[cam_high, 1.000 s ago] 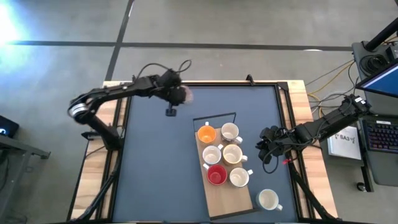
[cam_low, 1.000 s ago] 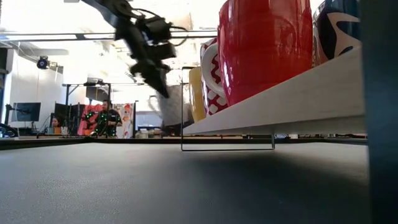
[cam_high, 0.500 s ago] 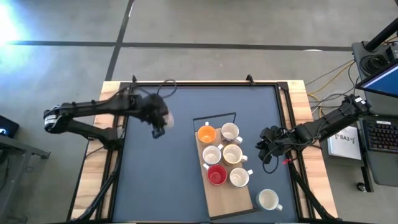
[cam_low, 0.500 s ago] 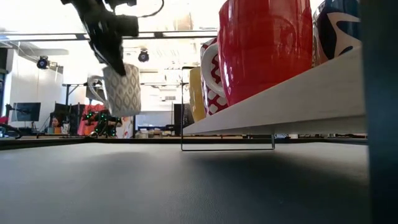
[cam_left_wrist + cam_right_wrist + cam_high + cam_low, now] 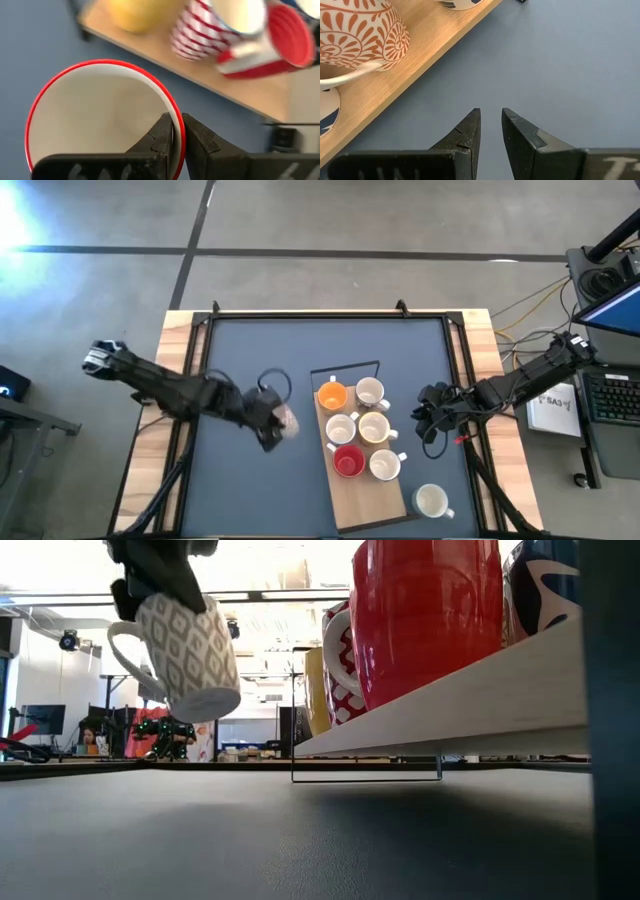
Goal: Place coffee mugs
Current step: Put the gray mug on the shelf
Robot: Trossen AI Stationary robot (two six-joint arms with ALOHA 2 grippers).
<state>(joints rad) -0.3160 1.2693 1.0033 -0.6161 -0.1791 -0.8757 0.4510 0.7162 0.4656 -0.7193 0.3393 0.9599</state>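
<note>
"Blue desk (image 5: 250, 350), wooden board (image 5: 372, 500) lying on it right of the middle. Where's the mug he's carrying?"

"In the air just left of the board. The left hand (image 5: 176, 131) is pinching the carried mug (image 5: 185, 655) by its red rim, one finger inside, one outside, mouth up and tilted."

"And the other mugs?"

"Six mugs on the board (image 5: 358, 428), another white mug (image 5: 431, 500) off its right edge. The right hand (image 5: 489, 125) waits right of the board, fingers slightly parted, holding nothing. So the left is nearer; the board lies to its right."

"Any writing?"

"None I can read."

Left gripper (image 5: 272, 423), mug (image 5: 286, 420) nearer board (image 5: 372, 498).
</note>
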